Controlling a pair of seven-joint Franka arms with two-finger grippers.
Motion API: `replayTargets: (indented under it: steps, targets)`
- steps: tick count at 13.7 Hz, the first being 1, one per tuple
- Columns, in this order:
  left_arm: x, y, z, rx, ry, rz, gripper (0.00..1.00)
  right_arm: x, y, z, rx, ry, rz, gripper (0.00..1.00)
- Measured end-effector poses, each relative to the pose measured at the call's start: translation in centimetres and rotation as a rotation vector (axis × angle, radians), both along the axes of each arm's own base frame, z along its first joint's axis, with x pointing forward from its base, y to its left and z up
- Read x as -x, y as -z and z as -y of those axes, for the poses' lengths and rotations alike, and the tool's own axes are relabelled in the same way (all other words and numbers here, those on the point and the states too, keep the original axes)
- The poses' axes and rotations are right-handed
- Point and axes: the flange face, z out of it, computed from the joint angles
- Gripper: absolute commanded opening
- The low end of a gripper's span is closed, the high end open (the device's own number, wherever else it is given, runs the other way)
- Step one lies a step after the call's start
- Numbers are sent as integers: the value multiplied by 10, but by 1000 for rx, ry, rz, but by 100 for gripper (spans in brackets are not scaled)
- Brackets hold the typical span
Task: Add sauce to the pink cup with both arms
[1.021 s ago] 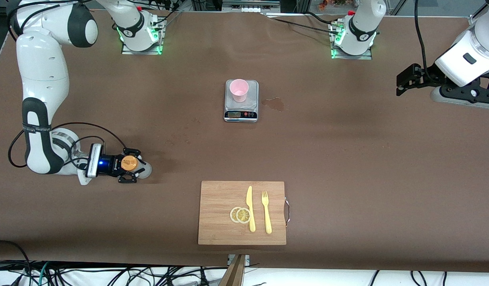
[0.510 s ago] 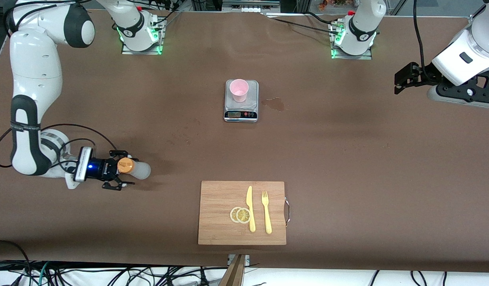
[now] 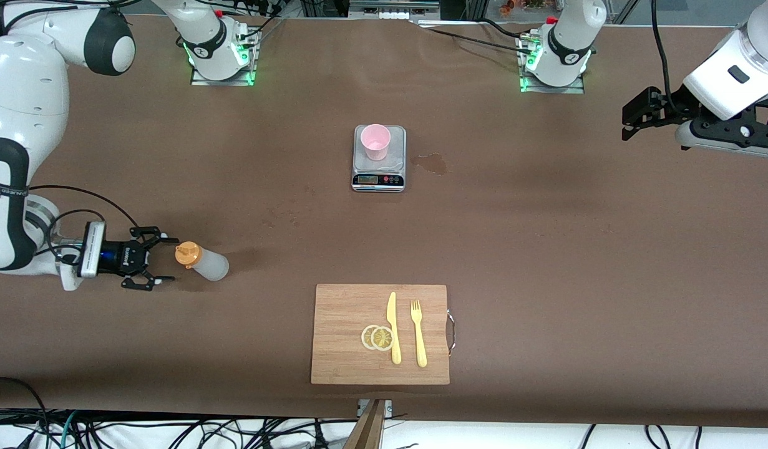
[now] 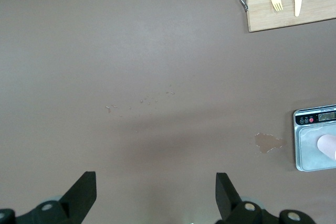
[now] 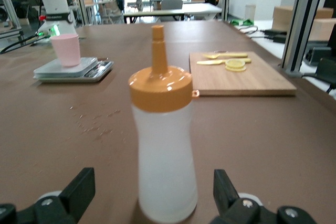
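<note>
The sauce bottle, whitish with an orange nozzle cap, stands upright on the table toward the right arm's end. My right gripper is low beside it, open, a short gap away from it. In the right wrist view the sauce bottle stands just ahead of the open right gripper, touching neither finger. The pink cup sits on a kitchen scale mid-table. My left gripper hangs open and empty over the left arm's end of the table, with bare table under it in the left wrist view.
A wooden cutting board lies nearer the front camera than the scale. It carries a yellow knife, a fork and lemon slices. A wet stain marks the table beside the scale.
My right gripper has opened, let go of the sauce bottle and drawn back toward the right arm's end of the table. The bottle stays standing. The left arm shifted slightly.
</note>
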Motion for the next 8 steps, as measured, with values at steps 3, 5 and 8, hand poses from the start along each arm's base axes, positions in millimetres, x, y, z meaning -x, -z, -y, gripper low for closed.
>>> replayTargets:
  steps: [3,5,8]
  targets:
    - [1,1,0,-1,0,-8,100,1,-40,25,121,-29,17,100]
    - [2,1,1,-2,4,-17,100,-3,-86,28,237,-43,-2,100]
    - [7,2,19,-3,37,-27,100,-3,-163,30,447,-10,-82,100]
